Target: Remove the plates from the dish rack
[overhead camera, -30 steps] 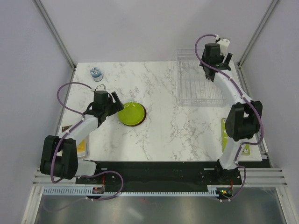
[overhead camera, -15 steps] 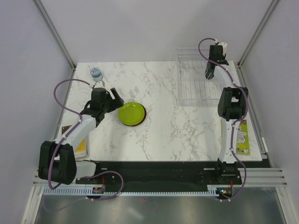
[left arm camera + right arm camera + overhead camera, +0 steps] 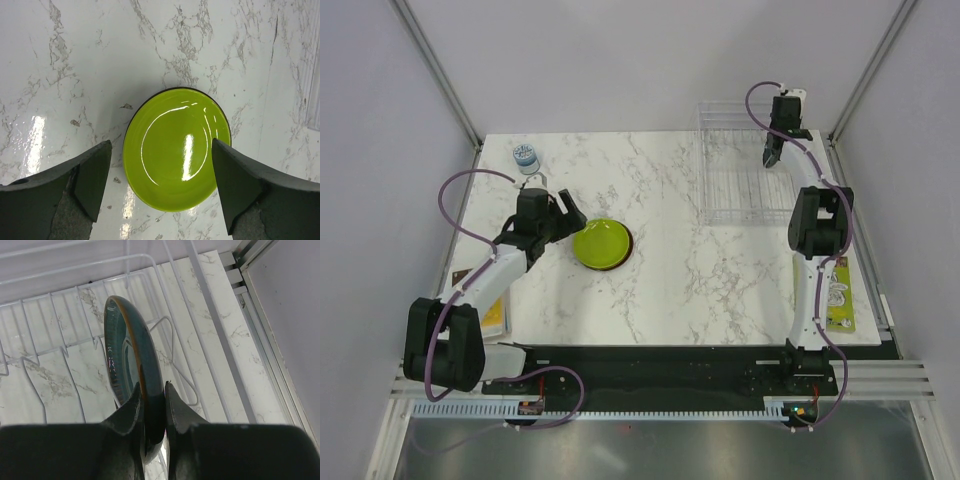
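Observation:
The dish rack [image 3: 740, 195] of thin white wire stands at the table's back right. A dark teal-blue plate [image 3: 125, 347] stands on edge in one of its slots [image 3: 215, 322]. My right gripper [image 3: 154, 390] is shut on the plate's rim, one finger on each face; from above the gripper [image 3: 772, 158] hides most of it. Left of centre, a lime green plate [image 3: 600, 243] lies flat on top of a darker plate whose reddish-brown rim [image 3: 626, 246] shows. My left gripper [image 3: 161, 145] hovers open over the green plate [image 3: 177, 150], its fingers apart from it.
A small blue-grey round container [image 3: 525, 156] sits at the back left corner. A green-and-white printed card [image 3: 835, 295] lies along the right edge beside the right arm. A yellowish flat object [image 3: 496, 315] lies at the left edge near the left arm's base.
My right arm straightened over the rack's far right end and its jaws closed onto the teal-blue plate's rim. The left gripper drew back slightly from the green plate, still open.

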Motion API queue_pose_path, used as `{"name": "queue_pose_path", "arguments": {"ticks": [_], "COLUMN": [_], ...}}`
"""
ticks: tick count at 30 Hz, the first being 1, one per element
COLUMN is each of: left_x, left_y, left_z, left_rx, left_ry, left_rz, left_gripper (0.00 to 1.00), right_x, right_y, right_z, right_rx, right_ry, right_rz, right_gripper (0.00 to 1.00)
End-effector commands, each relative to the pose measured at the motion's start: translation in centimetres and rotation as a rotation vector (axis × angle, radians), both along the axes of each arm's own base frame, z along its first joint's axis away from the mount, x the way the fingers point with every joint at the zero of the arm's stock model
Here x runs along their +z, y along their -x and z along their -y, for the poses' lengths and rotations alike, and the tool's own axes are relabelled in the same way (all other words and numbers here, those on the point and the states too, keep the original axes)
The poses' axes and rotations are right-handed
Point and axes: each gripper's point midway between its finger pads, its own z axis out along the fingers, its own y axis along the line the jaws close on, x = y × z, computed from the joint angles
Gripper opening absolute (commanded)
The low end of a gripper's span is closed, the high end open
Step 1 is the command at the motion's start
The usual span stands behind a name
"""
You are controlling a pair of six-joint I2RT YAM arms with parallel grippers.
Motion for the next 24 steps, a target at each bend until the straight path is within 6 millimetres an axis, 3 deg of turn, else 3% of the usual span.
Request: {"name": "queue_pose_path", "arguments": {"ticks": [1, 2, 4, 5, 7, 8, 12, 13, 15, 16, 18, 19, 21, 22, 23, 24], "left_x": [2.3, 2.4, 2.8, 2.7, 3.2, 3.4, 4.1, 4.4, 4.6, 4.9, 5.4, 5.5, 6.1, 6.5, 6.1, 6.8], "left_y": [-1.0, -0.9, -0.8, -0.6, -0.5, -0.5, -0.1, 0.0, 0.2, 0.2, 0.4, 0.5, 0.8, 0.9, 1.3, 1.6], "left_z": [0.2, 0.1, 0.2, 0.2, 0.2, 0.2, 0.6, 0.6, 0.8, 0.9, 1.2, 1.4, 1.7, 1.9, 2.2, 2.5], "left_rx": [-0.028, -0.027, -0.03, -0.032, -0.034, -0.032, -0.055, -0.057, -0.065, -0.068, -0.085, -0.09, -0.101, -0.1, -0.116, -0.129], "left_ry": [-0.008, -0.008, -0.009, -0.01, -0.005, -0.006, 0.015, 0.019, 0.027, 0.031, 0.045, 0.054, 0.077, 0.094, 0.111, 0.132], "left_rz": [0.081, 0.082, 0.09, 0.089, 0.099, 0.101, 0.111, 0.121, 0.125, 0.132, 0.142, 0.143, 0.155, 0.167, 0.165, 0.193], "left_gripper": [0.87, 0.87, 0.87, 0.87, 0.87, 0.87, 0.87, 0.87, 0.87, 0.87, 0.87, 0.87, 0.87, 0.87, 0.87, 0.87], "right_x": [8.0, 10.6, 12.9, 15.4, 17.2, 19.8, 22.7, 24.4, 24.7, 26.8, 26.3, 27.8, 25.5, 26.4, 25.8, 23.4], "right_y": [0.6, 1.0, 2.4, 3.0, 4.3, 5.4, 8.3, 9.6, 11.2, 12.7, 13.8, 15.2, 16.2, 17.4, 18.2, 18.8], "right_z": [-1.3, -1.3, -1.8, -1.9, -2.6, -2.2, -2.4, -2.8, -3.5, -4.6, -6.5, -7.9, -10.4, -12.6, -13.8, -15.1], "right_rx": [-0.068, -0.089, -0.138, -0.159, -0.182, -0.231, -0.274, -0.278, -0.27, -0.254, -0.166, -0.118, -0.015, 0.089, 0.133, 0.157], "right_ry": [0.097, 0.123, 0.211, 0.232, 0.3, 0.317, 0.372, 0.37, 0.368, 0.33, 0.278, 0.221, 0.081, -0.003, -0.061, -0.137], "right_rz": [0.164, 0.212, 0.223, 0.274, 0.282, 0.337, 0.351, 0.376, 0.372, 0.427, 0.419, 0.456, 0.424, 0.453, 0.449, 0.419], "right_gripper": [0.0, 0.0, 0.0, 0.0, 0.0, 0.0, 0.0, 0.0, 0.0, 0.0, 0.0, 0.0, 0.0, 0.0, 0.0, 0.0]}}
